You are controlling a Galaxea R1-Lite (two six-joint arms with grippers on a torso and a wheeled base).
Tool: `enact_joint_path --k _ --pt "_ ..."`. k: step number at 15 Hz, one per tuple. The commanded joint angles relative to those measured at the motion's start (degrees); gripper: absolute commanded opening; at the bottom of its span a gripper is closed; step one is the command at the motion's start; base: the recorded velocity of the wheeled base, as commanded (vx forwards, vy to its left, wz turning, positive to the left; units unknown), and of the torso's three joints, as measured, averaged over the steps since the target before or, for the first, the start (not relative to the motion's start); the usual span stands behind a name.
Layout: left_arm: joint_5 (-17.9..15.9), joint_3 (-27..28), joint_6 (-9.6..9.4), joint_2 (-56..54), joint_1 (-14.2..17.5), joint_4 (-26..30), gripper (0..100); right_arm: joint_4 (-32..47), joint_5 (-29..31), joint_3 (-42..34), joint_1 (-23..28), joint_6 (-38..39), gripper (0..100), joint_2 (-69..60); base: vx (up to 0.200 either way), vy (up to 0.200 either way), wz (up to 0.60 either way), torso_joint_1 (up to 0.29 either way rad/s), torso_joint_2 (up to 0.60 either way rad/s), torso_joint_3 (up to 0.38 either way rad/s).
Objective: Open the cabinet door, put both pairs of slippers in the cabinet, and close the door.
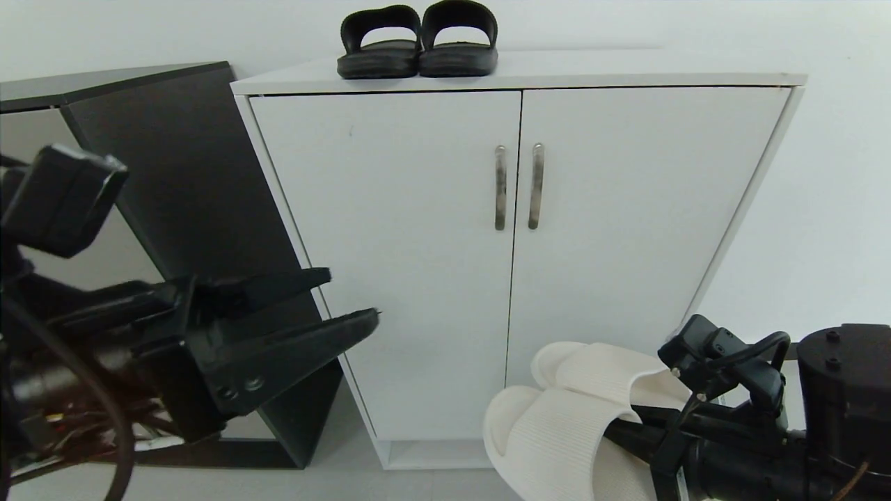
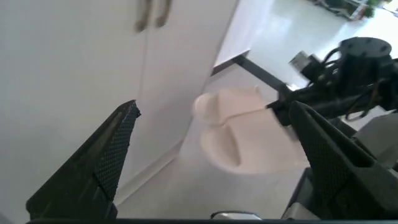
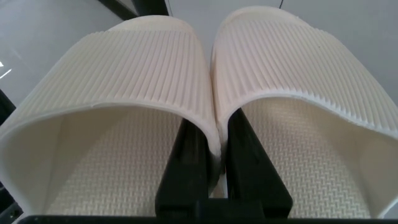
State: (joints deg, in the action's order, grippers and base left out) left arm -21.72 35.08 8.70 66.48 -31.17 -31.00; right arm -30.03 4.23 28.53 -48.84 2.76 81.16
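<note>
My open, empty left claw (image 1: 351, 296) sat below-left of the 2 upright handles (image 1: 500, 188) (right claw (image 3: 219, 162) clamped 1 slipper pair (image 1: 557, 424)).

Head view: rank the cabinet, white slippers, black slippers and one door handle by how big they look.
1. cabinet
2. white slippers, which are nearer the camera, so their lead over the black pair may be only apparent
3. black slippers
4. door handle
</note>
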Motion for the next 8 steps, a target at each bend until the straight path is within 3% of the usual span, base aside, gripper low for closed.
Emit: enact_joint_path --k 1,3,8 --pt "0.19 6.66 0.44 8.93 -5.92 0.06 100 -0.03 -0.01 -0.05 -0.03 -0.03 0 0.75 0.000 0.000 0.00 0.000 0.00 0.000" --pt "1.25 13.17 0.17 16.05 -7.15 -0.20 100 -0.03 -0.01 -0.14 -0.03 -0.03 0 0.75 0.000 0.000 0.00 0.000 0.00 0.000" --pt "0.19 29.08 0.79 27.66 -10.84 1.73 100 -0.03 -0.10 -0.05 -0.03 0.06 0 0.84 0.000 0.000 0.00 0.000 0.00 0.000"
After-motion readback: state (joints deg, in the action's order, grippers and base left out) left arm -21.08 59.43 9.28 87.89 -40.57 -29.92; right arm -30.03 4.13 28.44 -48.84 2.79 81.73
